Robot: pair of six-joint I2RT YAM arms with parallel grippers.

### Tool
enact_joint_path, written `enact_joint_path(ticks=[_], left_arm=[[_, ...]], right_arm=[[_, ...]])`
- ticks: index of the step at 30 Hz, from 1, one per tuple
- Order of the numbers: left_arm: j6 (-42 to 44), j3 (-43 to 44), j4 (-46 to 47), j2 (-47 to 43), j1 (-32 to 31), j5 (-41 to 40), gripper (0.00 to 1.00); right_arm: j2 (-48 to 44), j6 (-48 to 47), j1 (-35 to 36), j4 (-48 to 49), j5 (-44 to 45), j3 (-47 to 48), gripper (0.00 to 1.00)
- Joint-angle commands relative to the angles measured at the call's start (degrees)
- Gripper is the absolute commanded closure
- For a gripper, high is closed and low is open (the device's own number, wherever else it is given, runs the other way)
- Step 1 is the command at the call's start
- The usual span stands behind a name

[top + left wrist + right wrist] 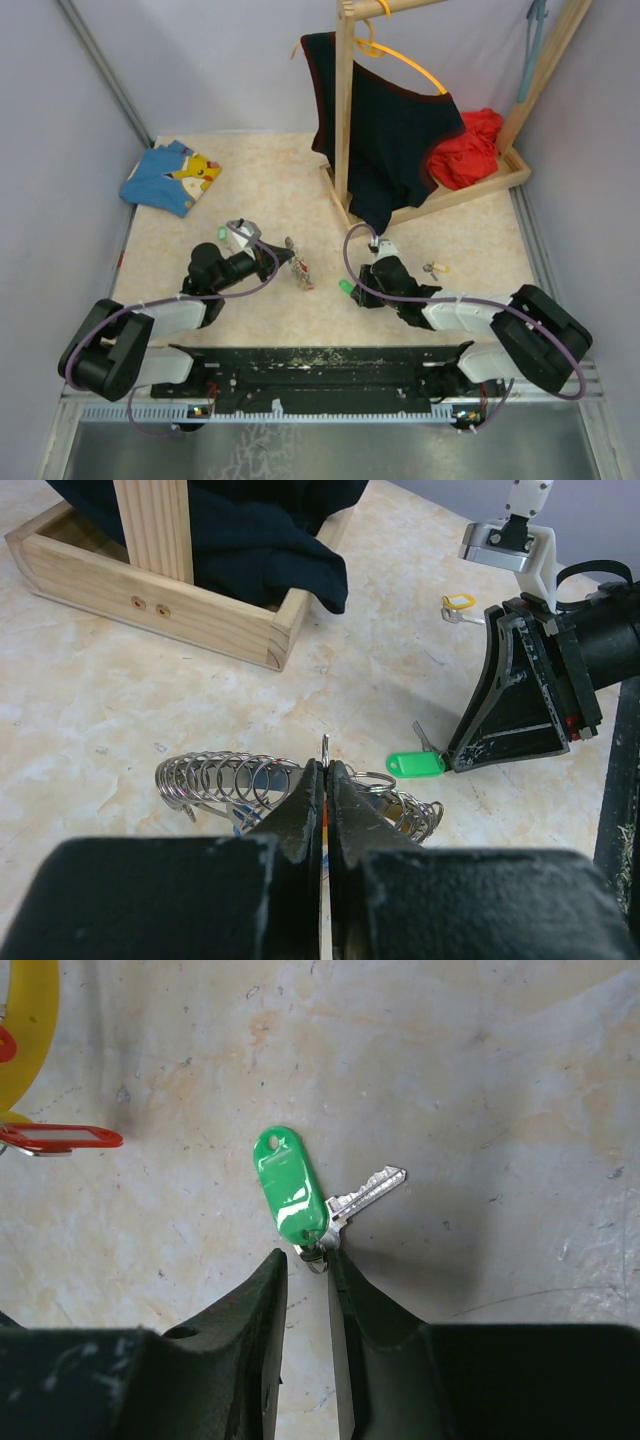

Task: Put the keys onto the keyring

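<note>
1. Because threading needs one part held steady and the other brought to it, the top view shows the arms sharing the work. The left gripper (283, 262) has the keyring (301, 273) at mid-table. The right gripper (357, 287) is low over the green key (346, 287) just beside it. A yellow key (436, 267) lies apart to the right, untouched.
2. In the left wrist view, the left gripper (326, 775) is pressed together on a thin silver ring that stands up between its fingers. The rest of the keyring (215, 778) hangs in the air below as a coil. Held so, the ring's edge is likely offered toward the other arm. The green key (414, 765) lies flat nearby, at the tip of the right gripper (462, 755).
3. In the right wrist view, the right gripper (308, 1265) is nearly closed and appears to pinch the small ring at the head of the green key (290, 1185). This grip leaves tag and blade free ahead. The key looks flat on the table, not yet lifted. The keyring (35, 1040) shows at the left edge, its yellow loop and a red tag (60, 1137) close enough for a short carry.
</note>
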Motion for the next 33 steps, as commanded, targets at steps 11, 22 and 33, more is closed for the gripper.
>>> enact_joint_path(ticks=[11,22,33], left_arm=[[0.8,2.1,1.5,0.4,-0.8,0.9,1.0],[2.7,2.3,1.0,0.3,-0.9,2.1,1.0],[7.0,2.4,1.2,0.8,-1.0,6.5,1.0]], right_arm=[[-0.3,-2.3,-0.3,0.3,-0.2,1.9,1.0],[-8.1,-15.7,-0.3,-6.9,0.8,6.1,1.0],[-17.8,-36.2,-0.3,-12.7,-5.5,11.2,1.0]])
